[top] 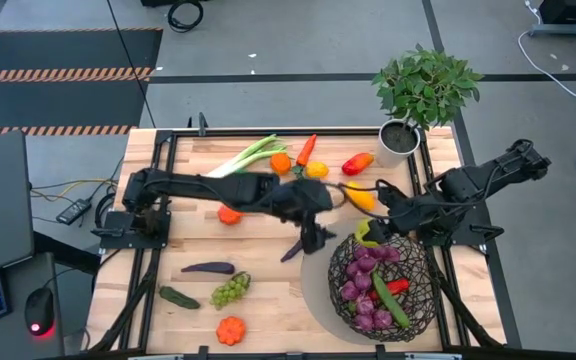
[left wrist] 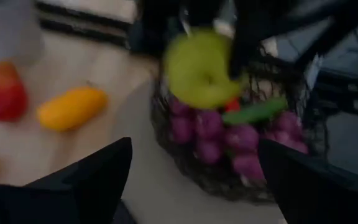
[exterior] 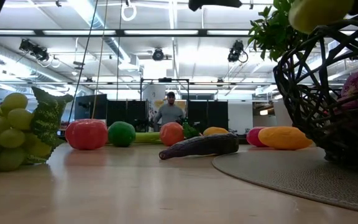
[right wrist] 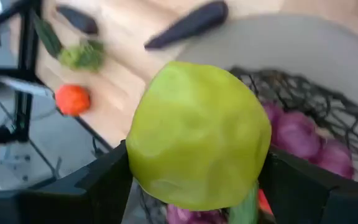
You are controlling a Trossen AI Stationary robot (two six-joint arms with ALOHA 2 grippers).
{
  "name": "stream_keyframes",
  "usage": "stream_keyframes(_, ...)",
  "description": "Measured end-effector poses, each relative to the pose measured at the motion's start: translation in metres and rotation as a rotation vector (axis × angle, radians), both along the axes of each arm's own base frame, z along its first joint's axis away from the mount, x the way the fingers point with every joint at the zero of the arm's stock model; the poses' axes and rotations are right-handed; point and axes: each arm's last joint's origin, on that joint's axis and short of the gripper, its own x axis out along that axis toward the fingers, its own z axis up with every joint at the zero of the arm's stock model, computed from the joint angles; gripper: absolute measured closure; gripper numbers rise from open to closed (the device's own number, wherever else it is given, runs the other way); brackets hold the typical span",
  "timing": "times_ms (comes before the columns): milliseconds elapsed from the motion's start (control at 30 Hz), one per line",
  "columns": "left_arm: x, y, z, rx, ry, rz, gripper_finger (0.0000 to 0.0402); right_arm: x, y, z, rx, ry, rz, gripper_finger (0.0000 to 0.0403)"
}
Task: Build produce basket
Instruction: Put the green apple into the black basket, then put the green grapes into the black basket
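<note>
The dark wire basket (top: 413,300) stands on a round grey mat at the near right, holding purple pieces, a green cucumber and a red piece. My right gripper (top: 372,232) is shut on a yellow-green fruit (right wrist: 197,137) above the basket's far-left rim (right wrist: 303,93). Just left of the basket, my left gripper (top: 313,238) hovers open and holds nothing; its wrist view looks at the basket (left wrist: 229,168) and the held fruit (left wrist: 197,68). More produce lies on the table: a leek (top: 248,155), a dark eggplant (top: 293,250) and grapes (top: 230,290). My right gripper pinches the yellow-green fruit between its two fingers, one on each opposite side (right wrist: 138,162). The fingers slant down from above, coming from the table's right side. The fruit is lifted clear, over the basket's rim, with the purple pieces below it.
A potted plant (top: 423,95) stands at the far right corner. An orange (top: 281,162), carrot (top: 306,150) and peppers (top: 361,195) lie along the far side. An eggplant (top: 208,268), cucumber (top: 178,297) and small pumpkin (top: 230,330) lie near left. A person stands far behind the table.
</note>
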Motion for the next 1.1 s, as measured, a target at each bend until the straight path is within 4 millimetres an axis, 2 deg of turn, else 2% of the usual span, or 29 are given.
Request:
stream_keyframes(100,-0.013,0.007,0.010,0.014,0.026,0.011,0.0047,-0.005,0.004,-0.001,0.059,0.052,0.064,0.0087)
stream_keyframes(300,-0.019,0.008,0.003,0.010,0.124,0.032,0.0047,-0.013,0.016,-0.003,0.135,0.127,0.185,0.0076)
stream_keyframes(767,-0.042,-0.004,-0.015,-0.007,0.408,0.067,0.0047,-0.037,0.029,-0.009,0.054,0.275,0.322,0.0007)
stream_keyframes(1100,-0.062,-0.018,-0.024,0.057,0.605,0.077,0.0047,-0.035,0.031,-0.011,-0.058,0.233,0.253,0.0005)
